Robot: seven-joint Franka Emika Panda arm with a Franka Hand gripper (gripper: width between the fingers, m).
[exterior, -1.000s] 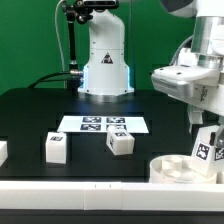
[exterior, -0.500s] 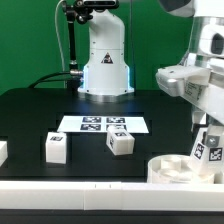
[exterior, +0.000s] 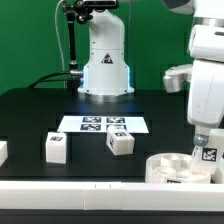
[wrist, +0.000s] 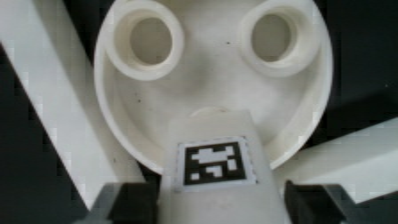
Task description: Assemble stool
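Jaws of the two-finger gripper (exterior: pixel 207 146) were clamped on a small blocky white plastic tagged leg (exterior: pixel 209 156), upright at lower right, standing in the thick round white seat disc (exterior: pixel 162 170) beside its two empty sockets (wrist: pixel 148 38).

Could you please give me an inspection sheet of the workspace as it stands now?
Surface: black table, marker board lying flat.
Job's things: seat by front rail; first loose leg and second loose leg on table; held leg in seat.
Clutter: white piece cut off at exterior view's left edge.
Claw: shut on held leg.
Cables: dark line beside arm base, cable or pole unclear.
Surroundings: green backdrop.
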